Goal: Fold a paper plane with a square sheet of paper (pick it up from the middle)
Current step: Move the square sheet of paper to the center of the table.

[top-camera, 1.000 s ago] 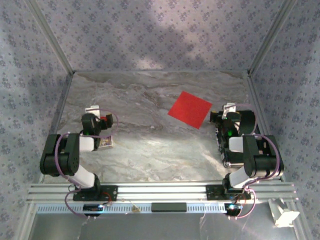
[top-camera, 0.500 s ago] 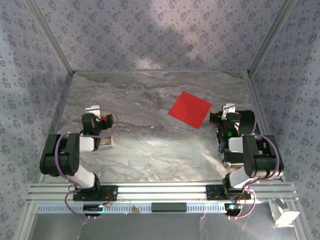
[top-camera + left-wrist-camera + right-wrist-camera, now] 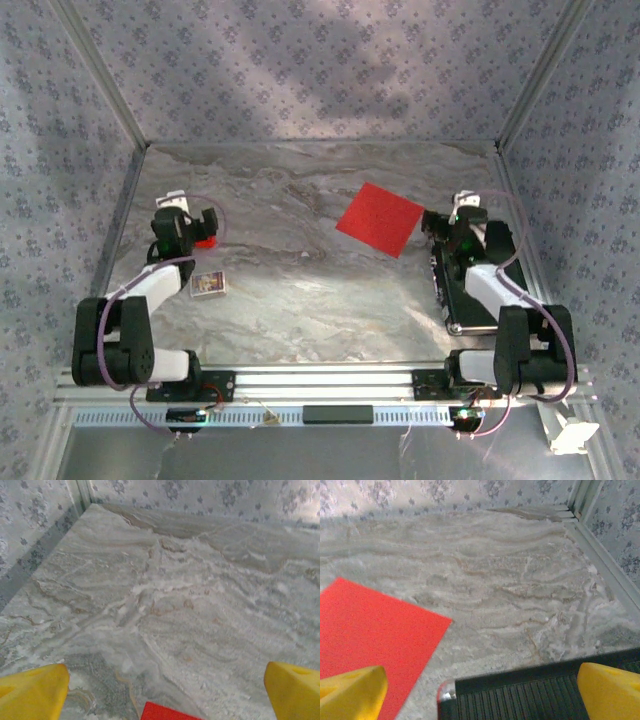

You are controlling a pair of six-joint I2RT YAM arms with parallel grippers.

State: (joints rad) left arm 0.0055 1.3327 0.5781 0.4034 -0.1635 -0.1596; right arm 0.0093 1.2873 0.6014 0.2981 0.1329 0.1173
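Observation:
The square sheet of paper [image 3: 380, 219] is bright red and lies flat on the marble table, right of centre, turned like a diamond. My right gripper [image 3: 447, 222] hovers just right of its right corner, open and holding nothing. In the right wrist view the sheet [image 3: 370, 630] fills the left side, and the gripper [image 3: 480, 692] shows wide-set yellow fingertips [image 3: 351, 694]. My left gripper [image 3: 198, 228] is far to the left, open and empty. Its yellow fingertips [image 3: 31, 694] stand wide apart in the left wrist view.
A small red piece [image 3: 205, 241] lies under the left gripper and shows as a small red piece [image 3: 169, 712] at that view's bottom edge. A small printed card [image 3: 208, 285] lies nearer me. A black ribbed tray [image 3: 460, 290] lies under the right arm. Patterned walls enclose the table.
Both arms have unfolded and lifted their grippers. The left gripper rose off the card and the small red piece; the right rose too. The sheet has not moved.

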